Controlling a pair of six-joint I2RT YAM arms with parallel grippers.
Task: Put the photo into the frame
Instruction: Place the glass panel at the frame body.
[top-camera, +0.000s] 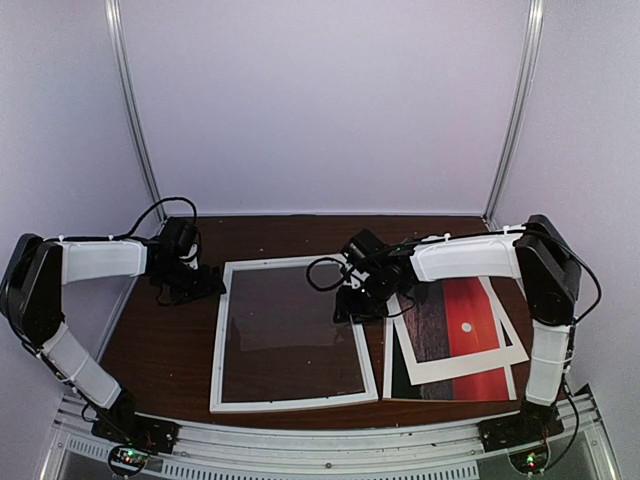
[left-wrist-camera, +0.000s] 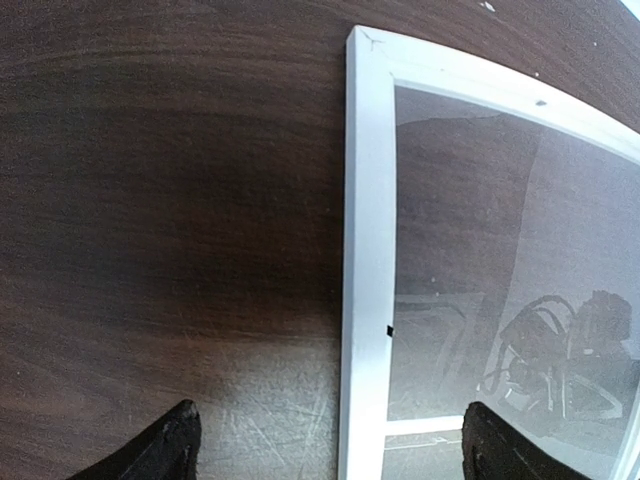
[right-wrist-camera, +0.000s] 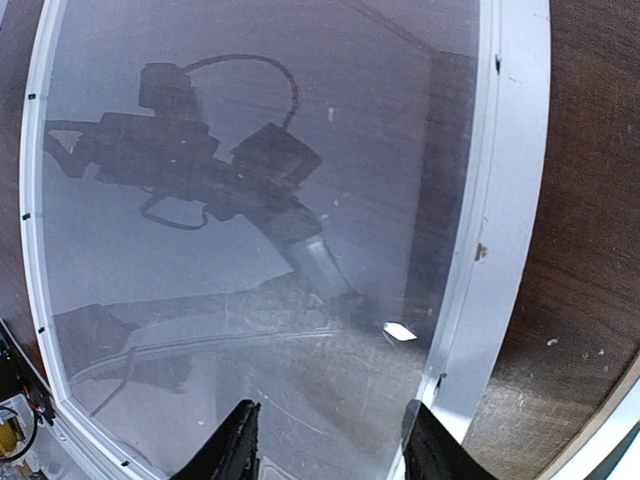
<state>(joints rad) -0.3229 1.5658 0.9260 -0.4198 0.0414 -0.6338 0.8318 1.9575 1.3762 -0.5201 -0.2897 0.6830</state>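
Observation:
The white frame (top-camera: 286, 333) lies flat in the middle of the table with a clear sheet in it. The photo (top-camera: 468, 318), a red sky with a small white sun, lies to its right on a brown board, partly under a white mat (top-camera: 510, 345). My left gripper (top-camera: 203, 285) is open and empty at the frame's far left corner; its fingers straddle the left rail (left-wrist-camera: 366, 300). My right gripper (top-camera: 352, 305) is open and empty over the frame's right rail (right-wrist-camera: 500, 250), between the frame and the photo.
The clear sheet (right-wrist-camera: 240, 200) reflects the arms. A brown backing board (top-camera: 455, 385) lies under the photo and mat at the right. Bare dark wood table (left-wrist-camera: 150, 200) lies left of the frame. White walls enclose the back and sides.

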